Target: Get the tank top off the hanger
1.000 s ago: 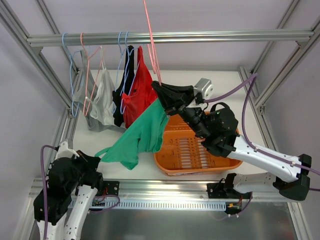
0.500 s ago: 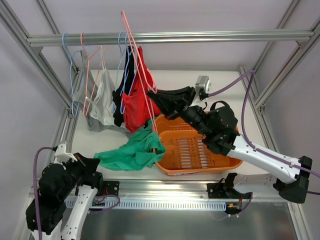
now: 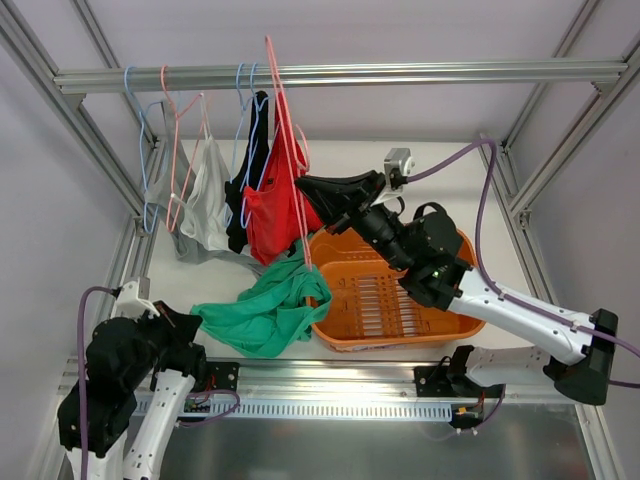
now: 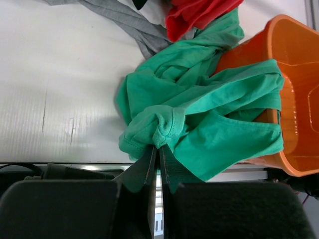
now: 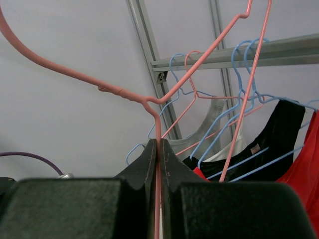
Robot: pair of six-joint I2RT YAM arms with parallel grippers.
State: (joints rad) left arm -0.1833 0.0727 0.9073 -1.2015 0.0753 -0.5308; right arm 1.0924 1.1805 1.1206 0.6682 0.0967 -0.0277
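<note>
Nearest, left fingers (image 4: 144,169): pressed together on a bunched fold of the tank top (image 4: 199,114).
Tank top: crumpled on the white surface (image 3: 190,285), partly draped over the orange basket (image 3: 390,345) rim.
Beyond, right fingers (image 5: 144,164): clamped on the hanger (image 5: 159,102) wire.
Hanger: raised, tilted before the red top (image 3: 270,215); low end near the tank top, contact unclear.

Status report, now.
Left gripper shut on tank top. Right gripper shut on hanger. Tank top looks off hanger, draped over basket rim. Red top near hanger.
</note>
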